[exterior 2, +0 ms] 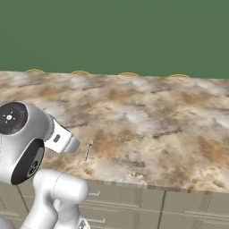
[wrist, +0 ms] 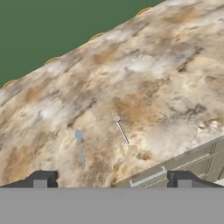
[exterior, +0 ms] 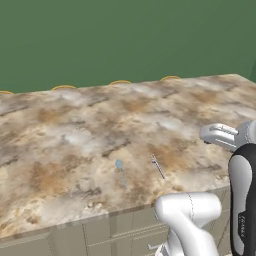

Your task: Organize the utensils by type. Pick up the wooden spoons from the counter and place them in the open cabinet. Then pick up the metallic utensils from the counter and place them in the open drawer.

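I have the gripper [wrist: 112,180] spread wide and holding nothing, hanging above the near edge of the bench [exterior: 75,125]. Two metal utensils lie flat on the marbled top close to that edge: the small spoon [exterior: 121,171] with a bluish bowl, and just beside it, apart, the thin fork-like piece [exterior: 158,166]. Below the edge I see tan drawer fronts [exterior 2: 179,205], closed.
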Controlling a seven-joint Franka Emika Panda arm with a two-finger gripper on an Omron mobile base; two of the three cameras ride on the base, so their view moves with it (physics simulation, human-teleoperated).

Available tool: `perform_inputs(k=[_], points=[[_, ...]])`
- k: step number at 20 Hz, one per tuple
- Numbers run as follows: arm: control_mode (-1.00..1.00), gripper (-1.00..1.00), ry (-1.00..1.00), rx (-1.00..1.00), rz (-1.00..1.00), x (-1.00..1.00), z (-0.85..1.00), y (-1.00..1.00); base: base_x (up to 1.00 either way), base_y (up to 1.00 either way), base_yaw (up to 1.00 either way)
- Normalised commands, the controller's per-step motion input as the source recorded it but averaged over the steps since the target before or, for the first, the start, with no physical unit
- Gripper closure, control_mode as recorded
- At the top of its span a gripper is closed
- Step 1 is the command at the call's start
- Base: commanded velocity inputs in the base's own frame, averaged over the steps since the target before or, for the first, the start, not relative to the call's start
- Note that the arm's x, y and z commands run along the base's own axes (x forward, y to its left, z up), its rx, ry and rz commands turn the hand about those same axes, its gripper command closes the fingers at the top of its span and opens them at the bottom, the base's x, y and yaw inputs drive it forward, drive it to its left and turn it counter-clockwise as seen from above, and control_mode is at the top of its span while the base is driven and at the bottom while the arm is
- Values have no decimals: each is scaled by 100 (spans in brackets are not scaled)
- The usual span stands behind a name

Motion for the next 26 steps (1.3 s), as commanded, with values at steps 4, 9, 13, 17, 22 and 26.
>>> perform_inputs(k=[4, 9, 13, 17, 22, 26], points=[[100, -100, 0, 0, 0, 0, 0, 0, 0, 0, 0], [100, -100, 0, 0, 0, 0, 0, 0, 4, 0, 0], [-100, -100, 24, -10, 0, 40, -16, 0, 0, 0, 0], [-100, -100, 26, -18, 0, 58, -25, 3, 0, 0, 0], [-100, -100, 22, -19, 0, 58, -37, 18, 0, 0, 0], [-100, -100, 8, -12, 4, 50, -56, 14, 0, 0, 0]])
